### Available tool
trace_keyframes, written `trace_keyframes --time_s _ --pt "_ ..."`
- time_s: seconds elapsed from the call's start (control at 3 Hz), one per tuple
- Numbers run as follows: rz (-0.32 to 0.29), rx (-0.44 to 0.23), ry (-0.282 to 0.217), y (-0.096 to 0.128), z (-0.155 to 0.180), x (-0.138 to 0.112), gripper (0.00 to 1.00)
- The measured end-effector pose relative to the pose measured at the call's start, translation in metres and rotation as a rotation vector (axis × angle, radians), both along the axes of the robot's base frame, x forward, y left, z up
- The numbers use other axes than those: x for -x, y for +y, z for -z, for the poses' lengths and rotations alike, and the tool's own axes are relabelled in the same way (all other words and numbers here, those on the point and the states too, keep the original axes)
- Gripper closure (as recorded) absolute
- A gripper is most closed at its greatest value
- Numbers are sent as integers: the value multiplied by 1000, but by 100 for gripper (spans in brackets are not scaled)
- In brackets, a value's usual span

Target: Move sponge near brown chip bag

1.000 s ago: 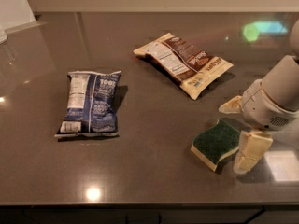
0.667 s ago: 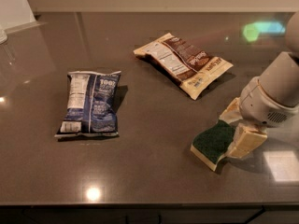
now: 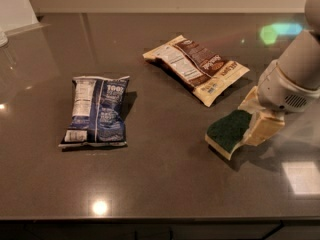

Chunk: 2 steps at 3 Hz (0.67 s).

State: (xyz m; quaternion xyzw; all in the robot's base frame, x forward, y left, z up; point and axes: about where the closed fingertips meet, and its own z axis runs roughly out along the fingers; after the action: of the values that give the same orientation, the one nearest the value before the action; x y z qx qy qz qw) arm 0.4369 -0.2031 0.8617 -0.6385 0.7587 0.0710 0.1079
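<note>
1. The gripper [image 3: 249,124] sits low over the bench [image 3: 165,184] at about 4 o'clock from the view's centre. Its pale arm [image 3: 295,69] comes in from the right edge.
2. The jaws are closed on the sponge [image 3: 227,130]. One cream finger is behind its right end and the other is in front, pressed against it.
3. The sponge shows its dark green top with the pale yellow body along the near edge. It points toward 8 o'clock, away from the gripper.
4. The brown chip bag [image 3: 197,68] lies flat at about 1 o'clock from centre, label side up, its long axis running from 10 o'clock to 4 o'clock.
5. The sponge is near the brown chip bag, at roughly 5 o'clock from it. A strip of bare bench separates them, so they do not touch.
6. A blue and white bag [image 3: 96,111] lies flat at 9 o'clock from centre, well apart from the sponge and the brown chip bag.
7. A green-blue glint [image 3: 280,31] shines on the bench at 2 o'clock.
</note>
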Motion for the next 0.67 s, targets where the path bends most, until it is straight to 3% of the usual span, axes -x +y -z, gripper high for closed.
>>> trace_keyframes --time_s 0.33,0.67 --pt "89 -12 -47 -18 -32 -35 100" --pt "174 -33 -90 -34 -52 -69 100"
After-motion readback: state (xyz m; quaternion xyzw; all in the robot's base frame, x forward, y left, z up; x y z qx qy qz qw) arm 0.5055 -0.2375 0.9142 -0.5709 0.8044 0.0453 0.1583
